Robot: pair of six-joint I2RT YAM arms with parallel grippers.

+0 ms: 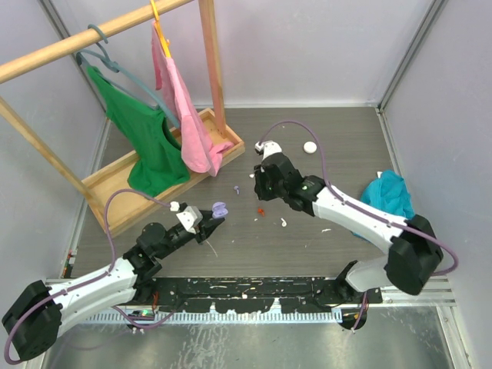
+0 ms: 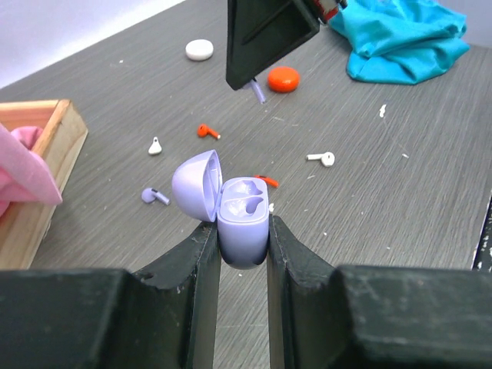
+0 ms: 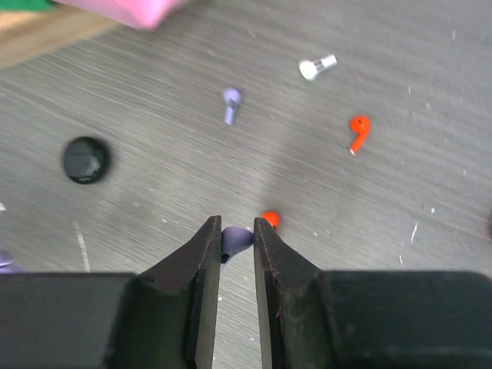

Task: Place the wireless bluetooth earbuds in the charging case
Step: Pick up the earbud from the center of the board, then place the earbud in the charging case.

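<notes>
A dark grey wood-grain tabletop (image 1: 338,146) fills the middle of the top view, flecked with small pale marks. Plain pale walls (image 1: 307,46) close it in at the back and both sides, with a metal strut (image 1: 407,54) at the upper right corner. At upper left stands a wooden clothes rack (image 1: 213,54) on a wooden tray base (image 1: 115,181). From its rail hang a green garment (image 1: 146,146) and a pink garment (image 1: 188,115). A teal cloth (image 1: 384,192) lies crumpled at the right edge. The light is even and soft.

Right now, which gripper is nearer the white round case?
Right: the right gripper, pinching a lilac earbud, hangs mid-table left of the white case; the left gripper, holding the lilac case, lies farther away, nearer the robot.
</notes>
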